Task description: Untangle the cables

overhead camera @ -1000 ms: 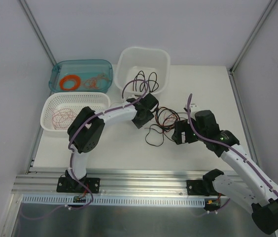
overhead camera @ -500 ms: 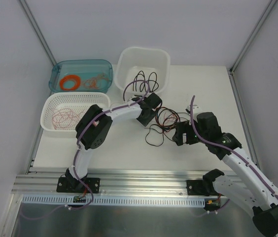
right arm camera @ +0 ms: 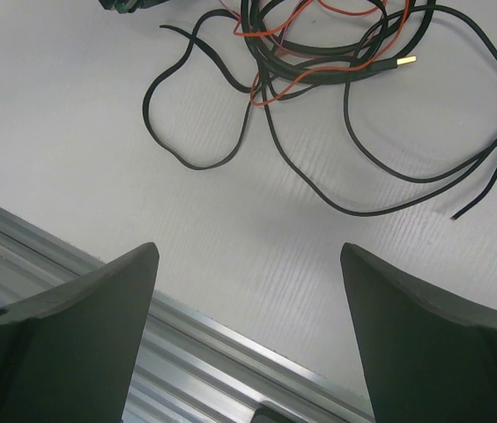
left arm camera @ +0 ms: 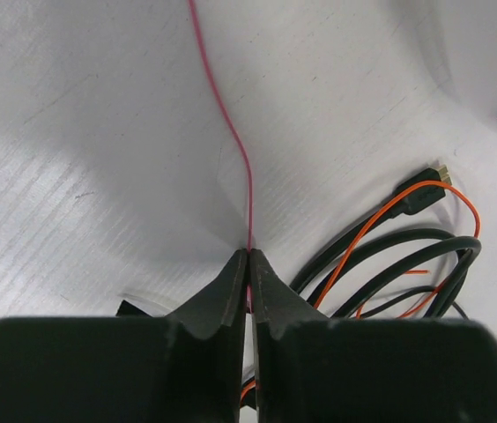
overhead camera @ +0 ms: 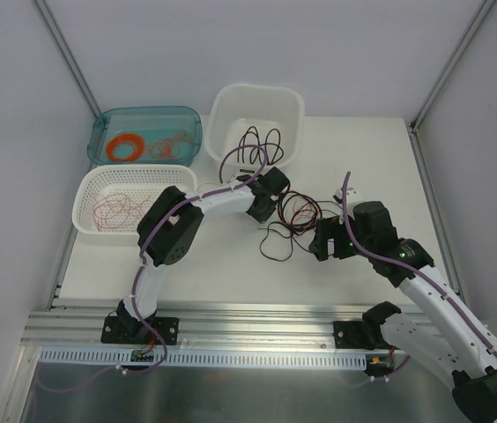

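The cables [overhead camera: 294, 217] lie in a loose tangle of black, red and orange wires on the white table, between the two arms. My left gripper [overhead camera: 269, 208] is at the tangle's left edge. In the left wrist view the left gripper [left arm camera: 248, 257] is shut on a thin red wire [left arm camera: 229, 128] that runs away across the table. Black cables [left arm camera: 389, 251] and an orange wire [left arm camera: 381, 220] lie just to its right. My right gripper [overhead camera: 323, 240] hovers at the tangle's right side. In the right wrist view it [right arm camera: 248, 256] is open and holds nothing, and the cables [right arm camera: 319, 62] lie beyond it.
A white tub [overhead camera: 222, 115] behind the tangle holds black cable loops [overhead camera: 257, 141]. A teal tray [overhead camera: 191, 119] with an orange ring [overhead camera: 125, 145] and a white basket [overhead camera: 85, 198] stand at the back left. An aluminium rail [right arm camera: 55, 256] runs along the near table edge.
The left gripper has moved slightly right to the tangle's edge and closed on the red wire. The right arm has barely moved and its gripper stays open.
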